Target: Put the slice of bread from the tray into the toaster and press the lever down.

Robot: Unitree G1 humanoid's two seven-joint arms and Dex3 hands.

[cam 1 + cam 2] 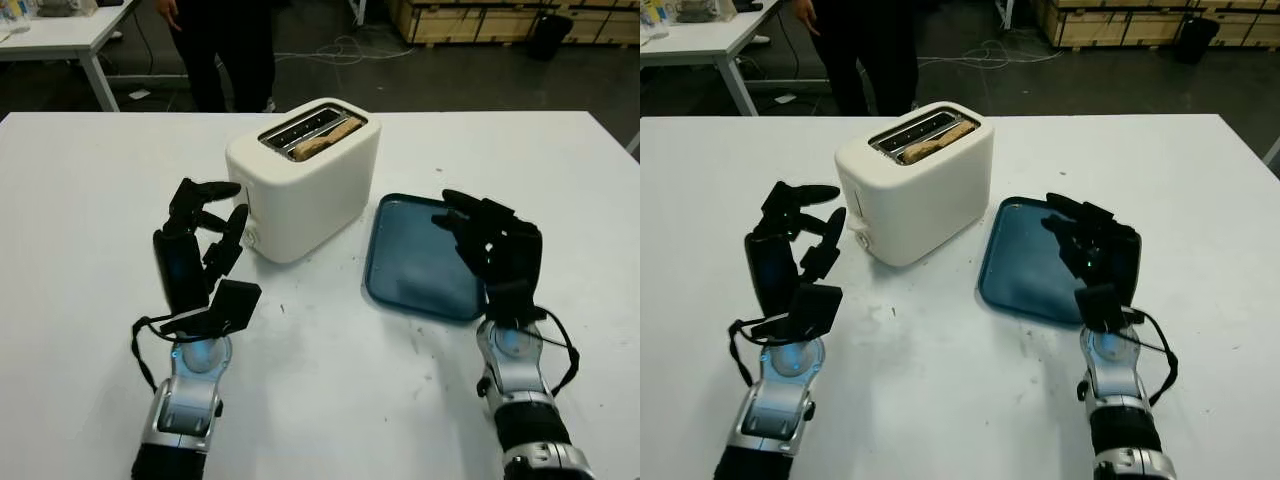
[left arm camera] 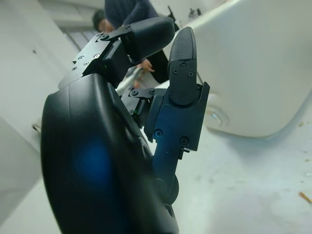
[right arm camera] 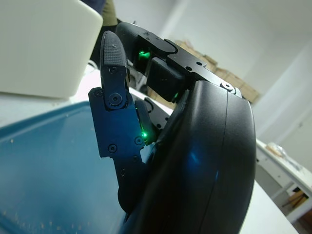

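Left eye view looks down on a wide white table (image 1: pixel 90 250) that spans nearly the whole scene, its top marked with a few small dark specks and crumbs near the middle. Beyond its far edge lies a dark floor (image 1: pixel 330 80) with a loose pale cable (image 1: pixel 345 48), a second white table (image 1: pixel 60 35) at the far left, and wooden crates (image 1: pixel 500 18) stacked at the far right. A person (image 1: pixel 225 45) in dark clothing stands just past the table's far edge, behind the toaster.

On the table, a cream two-slot toaster (image 1: pixel 310 185) sits at the centre, turned at an angle. The slice of bread (image 1: pixel 322 137) stands in its nearer slot, the brown top edge showing above the opening. Just beside the toaster, toward the robot's right, lies a blue tray (image 1: pixel 415 265) with a raised rim, its floor bare.

The left hand (image 1: pixel 200 245) is raised upright close by the toaster's near-left corner, holding nothing, with its black fingers (image 2: pixel 183 58) curled. The right hand (image 1: pixel 495 245) is up over the tray's right edge, likewise holding nothing and curled.
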